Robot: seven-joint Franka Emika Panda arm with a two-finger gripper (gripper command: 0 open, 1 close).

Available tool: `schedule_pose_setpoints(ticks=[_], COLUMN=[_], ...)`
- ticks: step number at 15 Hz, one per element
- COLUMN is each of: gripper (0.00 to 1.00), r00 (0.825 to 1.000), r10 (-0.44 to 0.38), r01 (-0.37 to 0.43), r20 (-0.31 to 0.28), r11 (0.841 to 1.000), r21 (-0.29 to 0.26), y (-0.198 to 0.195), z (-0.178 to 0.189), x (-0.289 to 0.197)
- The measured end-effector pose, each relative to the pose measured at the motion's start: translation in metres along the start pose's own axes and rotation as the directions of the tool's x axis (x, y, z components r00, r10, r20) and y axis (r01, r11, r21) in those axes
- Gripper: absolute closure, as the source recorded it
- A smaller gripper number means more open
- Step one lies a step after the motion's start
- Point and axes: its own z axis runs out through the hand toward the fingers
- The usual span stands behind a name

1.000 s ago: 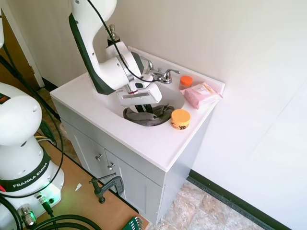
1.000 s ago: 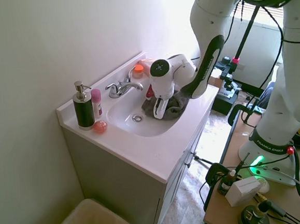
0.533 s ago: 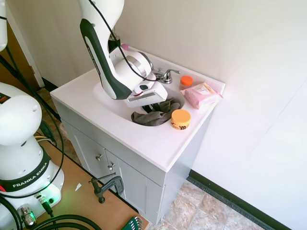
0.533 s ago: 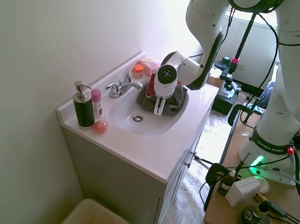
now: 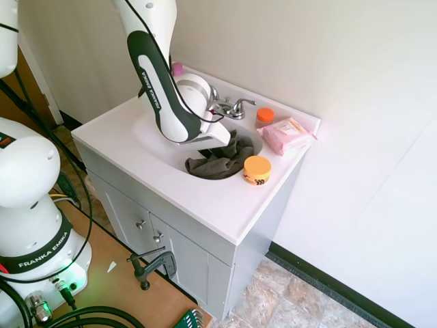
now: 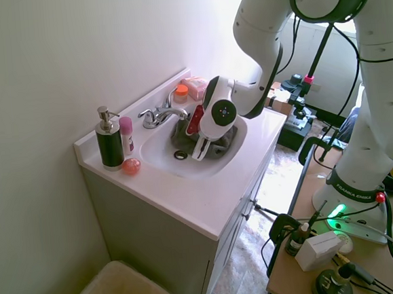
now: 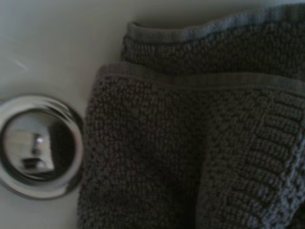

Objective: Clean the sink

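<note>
Gripper (image 5: 217,152) is sitting low inside the large glossy white oval sink (image 5: 153,140), pressing against a crumpled dark grey terry cloth (image 5: 220,162); fingers are hiding behind the wrist body, so cannot tell whether they are apart or clamped. First exterior view: sink is forming one piece with a white vanity top (image 5: 205,198) over a grey-white cabinet with small metal knobs (image 5: 141,223). Chrome two-handle faucet (image 5: 232,107) is standing at the back rim. Round orange-lidded jar (image 5: 257,169) is sitting on the top just beside the basin edge, a smaller orange-capped container (image 5: 265,115) and a pink wipes packet (image 5: 287,134) resting near the back corner. Cream walls are meeting a dark baseboard (image 5: 321,280) and mottled stone-look floor tiles (image 5: 273,301).

Second exterior view: gripper (image 6: 198,151) is pointing down into the sink (image 6: 164,164), next to the round chrome drain (image 6: 180,155), with the cloth (image 6: 220,144) lying under and behind it. Dark cylindrical soap dispenser with a chrome pump (image 6: 108,141), a pink stick-shaped bottle (image 6: 126,134) and a small pink round object (image 6: 130,166) are standing together at the vanity's corner. Beige waste bin (image 6: 123,292) is sitting on the floor below.

Wrist view: folded cloth (image 7: 200,138) is filling most of the picture, its edge touching the drain (image 7: 38,145) on the white basin floor (image 7: 57,43).
</note>
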Motion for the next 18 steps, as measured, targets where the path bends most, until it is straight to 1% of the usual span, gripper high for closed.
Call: schedule_pose_setpoints(ticks=[1,3,5,6,8,12,16,18], gripper=[1.00,1.00,1.00,1.00,1.00,1.00,1.00,1.00], r00=[1.000,0.995,0.981,0.972,0.949,0.896,0.846,0.819], r10=[0.027,0.095,0.170,0.206,0.267,0.361,0.426,0.461], r01=[-0.027,-0.096,-0.173,-0.209,-0.271,-0.369,-0.436,-0.470], r20=[0.010,0.044,0.091,0.116,0.165,0.258,0.320,0.342], r11=[1.000,0.995,0.985,0.978,0.962,0.929,0.899,0.881], r21=[0.014,0.017,0.017,0.015,0.007,-0.018,-0.046,-0.060], y=[-0.008,-0.023,-0.037,-0.044,-0.055,-0.070,-0.083,-0.088], z=[-0.004,-0.011,-0.018,-0.021,-0.026,-0.032,-0.038,-0.041], x=[-0.006,-0.011,-0.013,-0.014,-0.013,-0.009,-0.007,-0.006])
